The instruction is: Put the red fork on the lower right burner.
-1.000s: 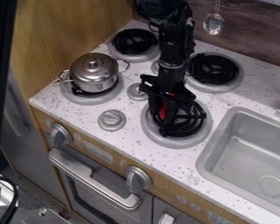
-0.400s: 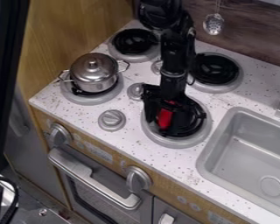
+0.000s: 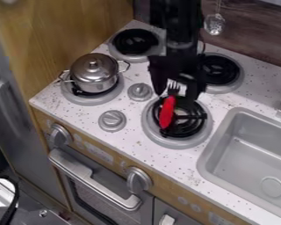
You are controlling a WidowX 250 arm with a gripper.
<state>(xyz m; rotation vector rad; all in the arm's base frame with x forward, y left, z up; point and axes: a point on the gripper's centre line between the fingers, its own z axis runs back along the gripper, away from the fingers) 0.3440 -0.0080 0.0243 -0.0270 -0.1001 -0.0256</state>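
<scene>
Gripper (image 3: pixel 175 96) jaws spread, one either side of the fork's (image 3: pixel 167 113) dark tines. Small knob (image 3: pixel 139 92) near on the pot side; speckled counter (image 3: pixel 179 161) between burner (image 3: pixel 167 142) and sink (image 3: pixel 215 136) rim; pot (image 3: pixel 94 72) well apart. Arm (image 3: pixel 177 26) hangs from top edge, fingers down at burner's back. Fork lies on the lower right burner's coil, red handle frontward.

Fork (image 3: pixel 167 113) on lower right burner (image 3: pixel 177 143)
Pot (image 3: pixel 93 74) on lower left burner (image 3: pixel 90 102), sink (image 3: pixel 257 154) at right, slotted spoon (image 3: pixel 214 25) behind (by the wall (image 3: pixel 254 37)).
</scene>
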